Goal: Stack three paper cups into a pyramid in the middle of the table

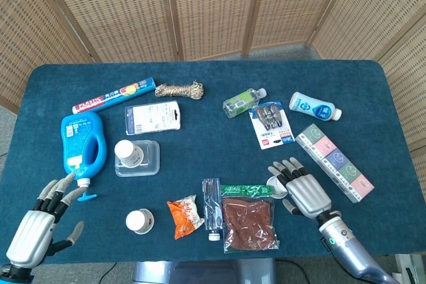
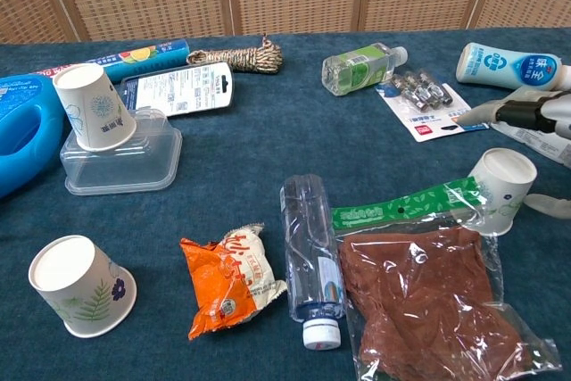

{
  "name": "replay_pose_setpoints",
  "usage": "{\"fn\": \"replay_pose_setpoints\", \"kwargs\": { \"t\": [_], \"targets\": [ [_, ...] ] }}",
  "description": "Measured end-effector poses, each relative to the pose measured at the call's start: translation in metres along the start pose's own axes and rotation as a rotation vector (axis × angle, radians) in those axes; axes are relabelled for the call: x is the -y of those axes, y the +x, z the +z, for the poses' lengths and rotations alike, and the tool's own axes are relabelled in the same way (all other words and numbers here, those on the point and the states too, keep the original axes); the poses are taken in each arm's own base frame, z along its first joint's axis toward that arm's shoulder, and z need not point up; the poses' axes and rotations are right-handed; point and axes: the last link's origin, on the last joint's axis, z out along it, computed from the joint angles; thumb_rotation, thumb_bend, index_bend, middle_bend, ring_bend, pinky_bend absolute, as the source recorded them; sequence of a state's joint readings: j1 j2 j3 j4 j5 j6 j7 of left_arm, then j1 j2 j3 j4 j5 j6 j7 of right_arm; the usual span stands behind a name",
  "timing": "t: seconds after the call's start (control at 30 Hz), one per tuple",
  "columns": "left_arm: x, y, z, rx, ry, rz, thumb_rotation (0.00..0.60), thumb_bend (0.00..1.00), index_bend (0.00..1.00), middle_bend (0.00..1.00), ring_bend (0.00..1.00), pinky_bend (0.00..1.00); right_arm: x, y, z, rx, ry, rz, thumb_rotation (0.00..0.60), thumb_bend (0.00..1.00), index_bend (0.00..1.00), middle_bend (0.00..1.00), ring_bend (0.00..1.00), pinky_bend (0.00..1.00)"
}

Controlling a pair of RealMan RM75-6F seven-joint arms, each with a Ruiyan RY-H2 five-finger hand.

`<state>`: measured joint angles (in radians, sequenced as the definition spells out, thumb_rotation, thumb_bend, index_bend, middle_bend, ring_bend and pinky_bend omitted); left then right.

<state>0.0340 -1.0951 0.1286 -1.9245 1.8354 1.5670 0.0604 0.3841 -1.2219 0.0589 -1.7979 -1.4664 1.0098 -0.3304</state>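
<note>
The dark blue cloth-covered desk (image 1: 200, 74) carries everything. On its left side lies a big blue plastic detergent jug (image 1: 83, 143). Near the front edge sits a clear bag of brown cloth, with a clear plastic water bottle (image 2: 310, 258) lying just left of it.

The right robot hand (image 1: 303, 191) hovers open, fingers spread, right beside the right white paper cup (image 2: 501, 189), which stands upside down at the bag's upper right corner; whether it touches the cup I cannot tell. The left robot hand (image 1: 41, 224) is open at the desk's front-left corner.

A second white paper cup (image 2: 95, 104) rests upside down on a clear plastic lidded box (image 2: 120, 163). A third white paper cup (image 2: 80, 285) stands inverted at front left, beside an orange snack packet (image 2: 229, 279).
</note>
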Motion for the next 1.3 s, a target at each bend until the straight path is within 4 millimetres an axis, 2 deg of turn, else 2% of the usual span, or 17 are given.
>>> {"fn": "replay_pose_setpoints", "kwargs": {
  "t": [0.5, 0.6, 0.73, 0.83, 0.97, 1.17, 1.3],
  "targets": [
    [0.004, 0.001, -0.004, 0.002, 0.025, 0.003, 0.600, 0.46, 0.17, 0.00, 0.00, 0.00, 0.002, -0.011, 0.020, 0.076, 0.006, -0.067, 0.600, 0.44, 0.00, 0.00, 0.00, 0.10],
    [0.004, 0.001, -0.004, 0.001, 0.027, 0.002, 0.600, 0.46, 0.17, 0.00, 0.00, 0.00, 0.001, -0.012, 0.022, 0.080, 0.006, -0.079, 0.600, 0.45, 0.02, 0.00, 0.00, 0.16],
    [0.005, 0.000, -0.005, 0.003, 0.030, 0.001, 0.600, 0.46, 0.17, 0.00, 0.00, 0.00, 0.000, -0.013, 0.025, 0.082, 0.011, -0.096, 0.600, 0.46, 0.09, 0.00, 0.00, 0.27],
    [0.006, 0.000, -0.005, 0.002, 0.033, 0.001, 0.600, 0.46, 0.17, 0.00, 0.00, 0.00, 0.000, -0.014, 0.029, 0.084, 0.018, -0.111, 0.600, 0.48, 0.15, 0.05, 0.01, 0.38],
    [0.007, 0.000, -0.006, 0.003, 0.040, 0.000, 0.600, 0.46, 0.17, 0.00, 0.00, 0.00, -0.001, -0.014, 0.034, 0.090, 0.029, -0.124, 0.600, 0.50, 0.22, 0.11, 0.08, 0.47],
    [0.006, -0.001, -0.005, 0.006, 0.039, 0.000, 0.600, 0.46, 0.16, 0.00, 0.00, 0.00, -0.002, -0.014, 0.039, 0.093, 0.033, -0.121, 0.600, 0.51, 0.28, 0.17, 0.13, 0.53],
    [0.006, -0.002, -0.004, 0.007, 0.037, -0.001, 0.600, 0.46, 0.16, 0.00, 0.00, 0.00, 0.000, -0.012, 0.041, 0.088, 0.040, -0.115, 0.600, 0.51, 0.30, 0.19, 0.15, 0.55]
  ]
}}
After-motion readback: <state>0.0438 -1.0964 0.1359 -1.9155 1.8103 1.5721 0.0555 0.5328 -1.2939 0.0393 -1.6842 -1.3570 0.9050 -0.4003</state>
